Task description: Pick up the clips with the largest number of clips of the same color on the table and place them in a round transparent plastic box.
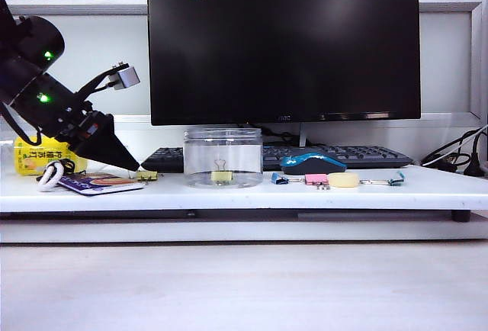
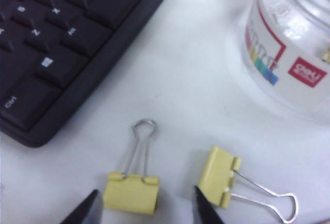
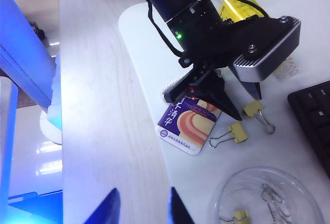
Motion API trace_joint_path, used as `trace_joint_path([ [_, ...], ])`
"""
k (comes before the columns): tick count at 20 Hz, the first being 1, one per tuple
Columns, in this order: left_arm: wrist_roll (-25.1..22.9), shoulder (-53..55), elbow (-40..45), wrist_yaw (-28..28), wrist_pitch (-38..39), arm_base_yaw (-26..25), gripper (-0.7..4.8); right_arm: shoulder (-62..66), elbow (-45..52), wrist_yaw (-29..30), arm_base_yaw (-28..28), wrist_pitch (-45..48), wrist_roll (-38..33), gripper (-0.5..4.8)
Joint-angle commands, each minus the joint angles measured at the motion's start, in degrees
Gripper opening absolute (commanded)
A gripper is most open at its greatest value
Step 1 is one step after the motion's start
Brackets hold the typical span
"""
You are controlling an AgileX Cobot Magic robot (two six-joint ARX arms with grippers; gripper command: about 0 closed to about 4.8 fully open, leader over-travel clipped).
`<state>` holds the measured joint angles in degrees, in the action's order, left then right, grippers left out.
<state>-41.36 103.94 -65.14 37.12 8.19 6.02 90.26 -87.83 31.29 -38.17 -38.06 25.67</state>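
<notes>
The clips: two pale-yellow binder clips lie on the white desk (image 1: 427, 186) at lower left of the exterior view, just left of the round transparent plastic box (image 1: 223, 155). In the left wrist view, one yellow clip (image 2: 131, 192) sits low centre, wire handle pointing toward the black keyboard (image 2: 62, 43); it lies between the two dark fingertips of the left gripper (image 2: 147, 211), w/ a gap on each side, so jaws stand wide and nothing is gripped. The second yellow clip (image 2: 220, 176) lies just beside the far fingertip, its handle reaching toward the frame's lower right. Box wall w/ a red label fills the upper right of that view.

Exterior view: left gripper (image 1: 137, 169) points down at the desk, lower left, by a printed card (image 1: 99, 183) and a yellow-labelled bottle (image 1: 38, 155). Inside the box, one more yellow clip (image 1: 222, 172) rests on the bottom. Right of the box: a blue mouse (image 1: 313, 163), then a row w/ a blue clip (image 1: 279, 179), a pink clip (image 1: 316, 181) and a teal clip (image 1: 395, 180). A black monitor (image 1: 282, 41) stands behind.

Right wrist view: right gripper (image 3: 142, 206) hangs at the bottom edge over the wooden surface left of the desk, fingertips apart, holding nothing. Box is at lower right there.
</notes>
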Motion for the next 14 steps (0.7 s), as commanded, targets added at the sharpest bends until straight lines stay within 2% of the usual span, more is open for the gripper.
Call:
trace_joint_path([
  [1, -0.2, 0.2, -0.22, 0.63, -1.07, 0.02, 2.09, -0.31, -0.24, -0.83, -0.02, 0.57, 0.9, 1.27],
  [14, -0.22, 1.31, -0.24, 0.0, -3.67, 0.02, 2.16, -0.28, -0.24, -1.4, 0.0, 0.37, 1.75, 1.27],
])
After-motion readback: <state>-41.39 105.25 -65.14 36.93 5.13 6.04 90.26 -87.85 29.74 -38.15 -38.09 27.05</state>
